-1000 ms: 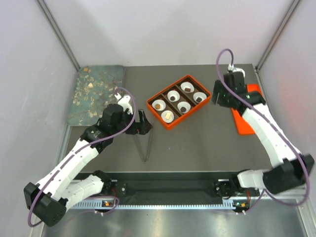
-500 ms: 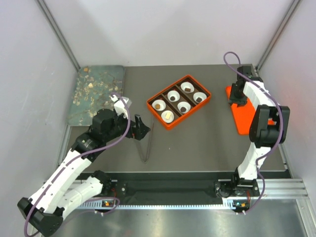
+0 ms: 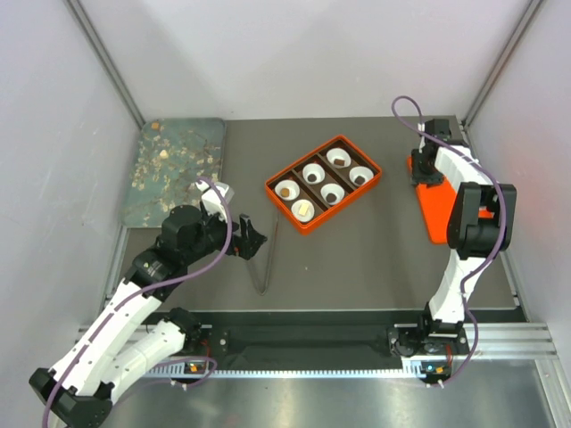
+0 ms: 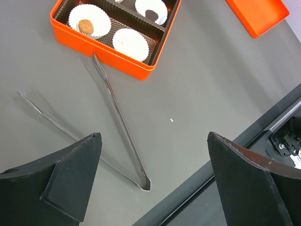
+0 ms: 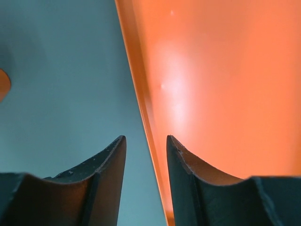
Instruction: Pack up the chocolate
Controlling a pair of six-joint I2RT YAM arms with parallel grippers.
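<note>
Six paper cups held chocolate inside orange tray; left end effector spread wide above tongs at tray's 7 o'clock; right end effector narrowly parted astride lid edge, grip unclear.

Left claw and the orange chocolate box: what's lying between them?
Thin metal tongs lie open between the left gripper and the orange box, one tip near its wall; clearest in the left wrist view.

Tongs beside orange box — lid apart
</note>
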